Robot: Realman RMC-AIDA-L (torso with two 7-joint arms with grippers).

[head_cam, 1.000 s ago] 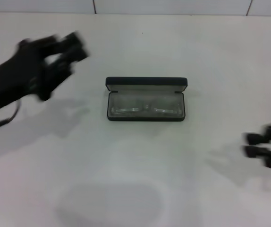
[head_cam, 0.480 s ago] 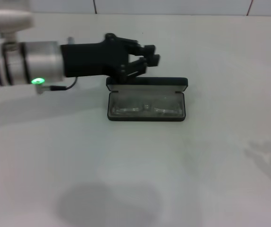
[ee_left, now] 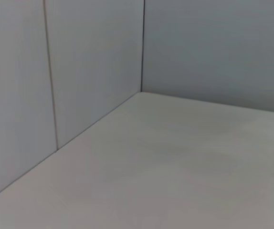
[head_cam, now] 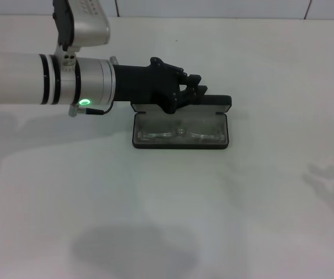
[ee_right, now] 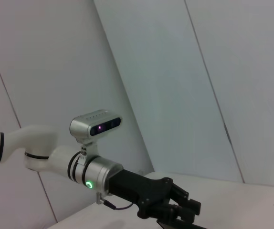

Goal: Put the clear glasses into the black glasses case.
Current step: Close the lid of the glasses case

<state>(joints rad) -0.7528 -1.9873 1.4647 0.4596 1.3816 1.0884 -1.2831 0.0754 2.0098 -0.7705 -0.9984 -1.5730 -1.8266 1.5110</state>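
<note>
the black glasses case (head_cam: 180,139) lies open in the middle of the white desk (head_cam: 167,221), its lid (head_cam: 213,102) raised at the far edge. the clear glasses (head_cam: 178,133) rest inside on the grey lining. the left pincer (head_cam: 195,93) reaches in from the left, right at the lid's far edge, perhaps touching it; whether it is clenched or released i cannot tell. the right wrist view shows this same left pincer (ee_right: 187,210) from farther off. the right pincer is out of sight.
</note>
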